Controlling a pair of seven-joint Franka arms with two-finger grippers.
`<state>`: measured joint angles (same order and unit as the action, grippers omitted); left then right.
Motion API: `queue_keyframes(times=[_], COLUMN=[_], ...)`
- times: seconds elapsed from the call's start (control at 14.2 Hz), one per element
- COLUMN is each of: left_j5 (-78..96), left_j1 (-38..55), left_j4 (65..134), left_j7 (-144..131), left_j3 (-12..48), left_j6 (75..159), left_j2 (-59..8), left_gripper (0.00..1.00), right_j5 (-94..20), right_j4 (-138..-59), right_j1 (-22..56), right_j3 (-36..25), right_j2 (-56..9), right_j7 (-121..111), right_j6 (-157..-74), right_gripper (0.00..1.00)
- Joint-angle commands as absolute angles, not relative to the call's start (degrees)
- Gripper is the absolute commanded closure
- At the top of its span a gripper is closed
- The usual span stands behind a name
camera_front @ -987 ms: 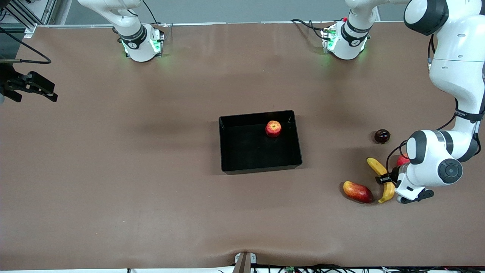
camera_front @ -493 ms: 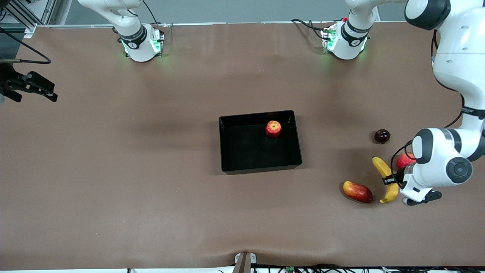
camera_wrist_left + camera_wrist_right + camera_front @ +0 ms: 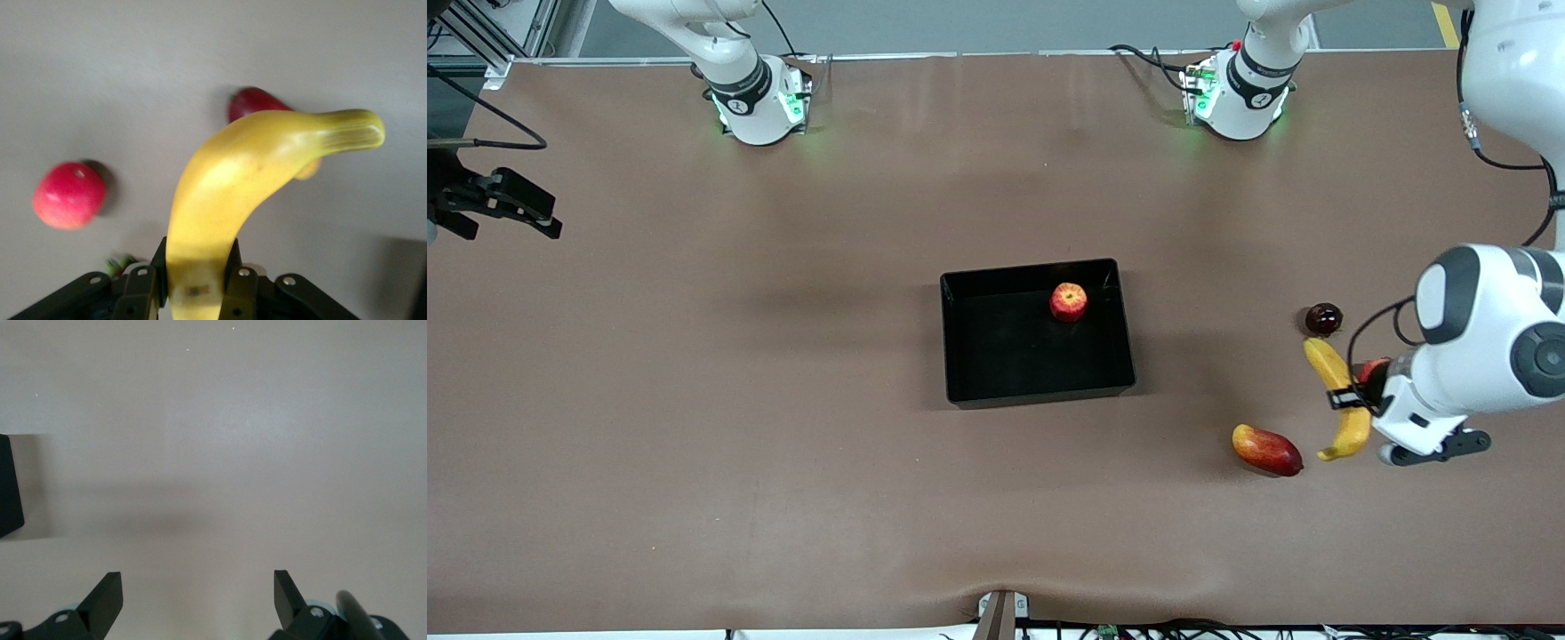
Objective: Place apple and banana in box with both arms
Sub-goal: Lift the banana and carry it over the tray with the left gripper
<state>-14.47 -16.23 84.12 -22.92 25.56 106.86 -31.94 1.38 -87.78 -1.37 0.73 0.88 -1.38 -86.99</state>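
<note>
The left claw (image 3: 1352, 400) grips the banana (image 3: 1338, 398) near mid-length, lifted over the tabletop (image 3: 783, 400), at 3 o'clock from the box (image 3: 960, 391) holding the apple (image 3: 1068, 301). Light, smooth and curved, the banana could pivot. The right claw (image 3: 198, 595) waits open.

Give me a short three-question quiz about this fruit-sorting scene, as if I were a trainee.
1. True or false: the apple already lies in the box.
2. Which fruit is the left pincer shut on? A) mango B) banana C) dark round fruit
3. Fill in: the right pincer waits over bare table with its fingers ____.

Key
1. True; it sits near the box wall closest to the robots' bases.
2. B; the banana is clamped mid-length, above the table, beside the mango and the dark round fruit.
3. open.
</note>
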Motion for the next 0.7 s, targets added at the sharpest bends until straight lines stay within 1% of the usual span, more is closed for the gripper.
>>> queue_keyframes(times=[0.0, 0.14, 0.42, 0.63], left_j5=[-15.03, -15.03, -15.56, -15.73], left_j1=[-16.17, -13.46, -1.61, 5.16], left_j4=[85.60, 85.61, 85.08, 84.64], left_j7=[-33.44, -42.32, -56.22, -64.40], left_j3=[32.67, 36.11, 36.12, 35.95], left_j6=[104.51, 104.50, 106.08, 110.63], left_j2=[-30.94, -31.55, -33.39, -35.59], left_gripper=[1.00, 1.00, 1.00, 1.00], right_j5=[2.55, 2.64, 2.64, 2.64], right_j4=[-87.54, -87.54, -87.54, -87.54], right_j1=[-1.58, -1.58, -1.58, -1.58], right_j3=[1.05, 1.05, 1.05, 1.05], right_j2=[0.88, 0.88, 0.88, 0.88], right_j7=[-0.44, -0.44, -0.44, -0.44], right_j6=[-87.01, -87.01, -86.92, -86.92], right_gripper=[0.00, 0.00, 0.00, 0.00])
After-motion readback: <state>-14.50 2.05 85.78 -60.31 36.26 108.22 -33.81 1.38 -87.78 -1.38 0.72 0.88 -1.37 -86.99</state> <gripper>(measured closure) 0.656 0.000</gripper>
